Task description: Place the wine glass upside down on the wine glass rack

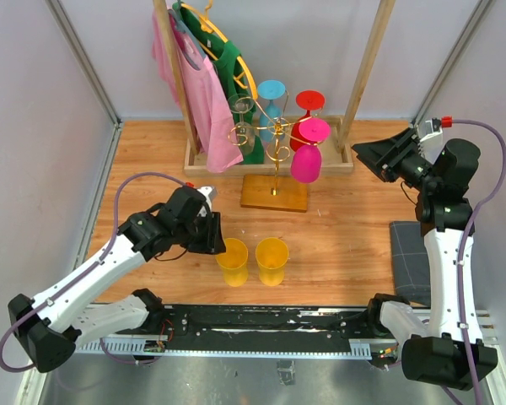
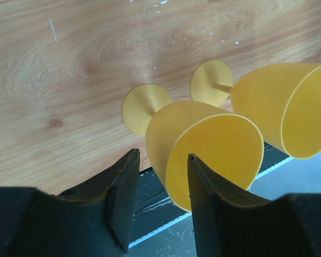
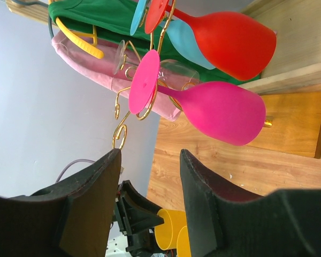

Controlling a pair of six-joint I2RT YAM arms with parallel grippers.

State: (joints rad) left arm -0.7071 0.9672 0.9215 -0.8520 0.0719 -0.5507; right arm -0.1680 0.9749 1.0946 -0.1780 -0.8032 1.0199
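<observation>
Two yellow wine glasses stand upright near the table's front, the left one (image 1: 232, 261) (image 2: 203, 147) and the right one (image 1: 271, 260) (image 2: 283, 107). My left gripper (image 1: 213, 234) (image 2: 162, 155) is open at the left glass's rim. One finger is outside the bowl, the other over its mouth, and the near wall shows in the gap. The gold wine glass rack (image 1: 275, 135) (image 3: 144, 104) on its wooden base (image 1: 274, 192) carries upside-down pink (image 1: 307, 160) (image 3: 219, 110), red (image 1: 309, 105) (image 3: 230, 43), blue (image 1: 271, 91) and clear glasses. My right gripper (image 1: 369, 154) (image 3: 150, 153) is open and empty, right of the rack.
A wooden clothes rail (image 1: 367, 67) with pink (image 1: 204, 93) and green clothes stands behind the rack. A grey pad (image 1: 409, 253) lies at the right edge. A black rail (image 1: 270, 325) runs along the near edge. White walls close in both sides.
</observation>
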